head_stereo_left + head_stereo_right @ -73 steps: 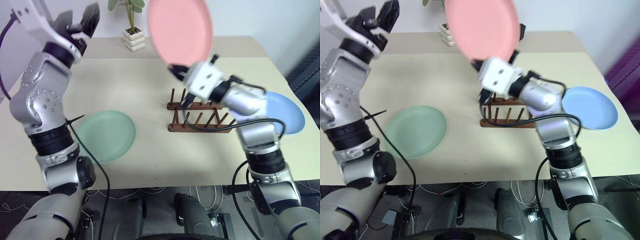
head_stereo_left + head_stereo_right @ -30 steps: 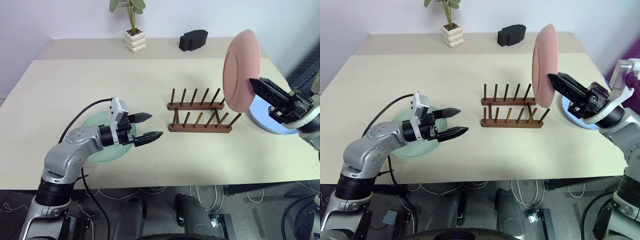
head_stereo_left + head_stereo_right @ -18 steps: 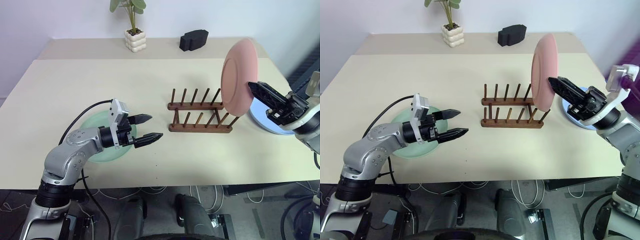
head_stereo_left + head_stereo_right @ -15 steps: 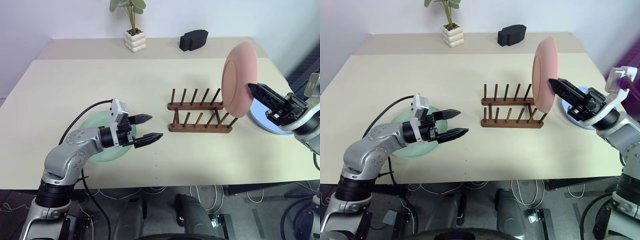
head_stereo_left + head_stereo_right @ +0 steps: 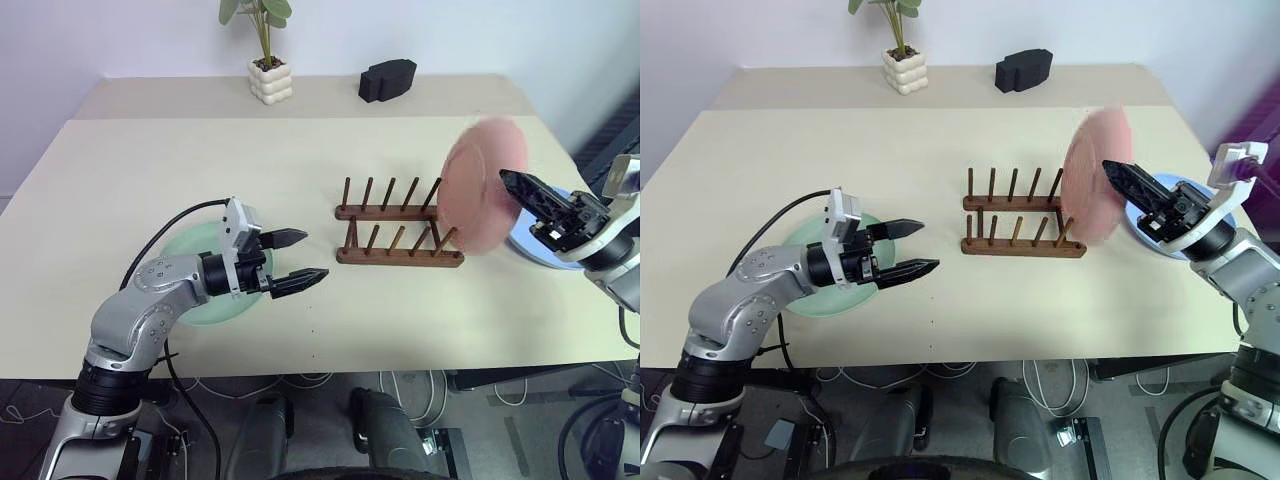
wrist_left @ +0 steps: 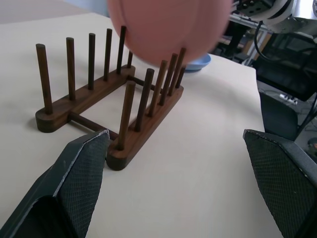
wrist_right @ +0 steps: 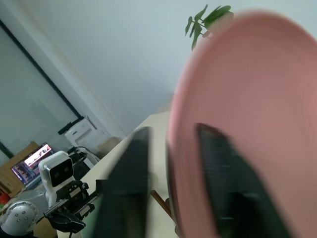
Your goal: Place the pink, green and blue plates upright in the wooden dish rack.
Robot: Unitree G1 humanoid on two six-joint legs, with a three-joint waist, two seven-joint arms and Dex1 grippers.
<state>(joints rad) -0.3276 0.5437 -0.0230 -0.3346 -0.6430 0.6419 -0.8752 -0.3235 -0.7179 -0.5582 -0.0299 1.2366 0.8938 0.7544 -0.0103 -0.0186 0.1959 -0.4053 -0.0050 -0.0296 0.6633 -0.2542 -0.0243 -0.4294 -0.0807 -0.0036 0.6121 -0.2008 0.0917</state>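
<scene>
We have three plates and one rack. Our left gripper hovers with jaws wide apart beside the green plate, flat on the table. At the wooden dish rack, the pink plate is going in, blurred at its right end. Our right gripper seems to be letting go; we cannot tell its hold. The blue plate lies flat behind. Next, the green plate.

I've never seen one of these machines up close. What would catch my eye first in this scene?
Probably the pink plate, standing on edge and blurred at the right end of the wooden dish rack, with the right gripper right beside it. Next, the left gripper held out above the table with its fingers spread, just in front of the green plate lying flat. A blue plate lies flat behind the right arm.
</scene>
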